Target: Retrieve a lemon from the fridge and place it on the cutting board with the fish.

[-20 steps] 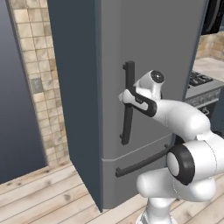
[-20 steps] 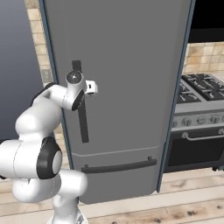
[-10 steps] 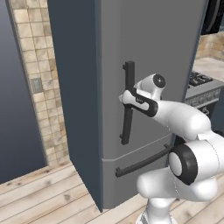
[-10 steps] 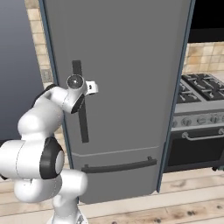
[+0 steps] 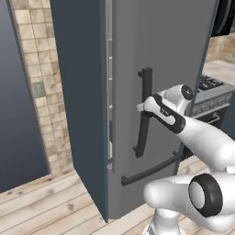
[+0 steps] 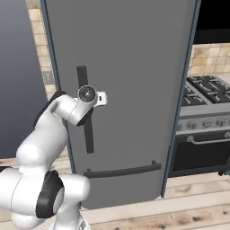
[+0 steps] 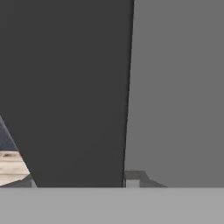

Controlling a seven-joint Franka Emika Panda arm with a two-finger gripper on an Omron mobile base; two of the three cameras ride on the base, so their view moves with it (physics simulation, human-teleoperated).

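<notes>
Now the fridge point(image 5: 151, 55), a tall dark grey cabinet beside the stove point(image 6: 206, 101), stands with its door barely ajar, a thin gap showing along the handle-side edge in the left base view. At mid-height the tool point(image 5: 146, 108), already closed a second ago, keeps its jaws on the vertical black bar handle point(image 5: 144, 87). That grip likely means the pull to swing the door open comes next. The lemon presumably sits inside, hidden behind the door; retrieval has not yet begun.
</notes>
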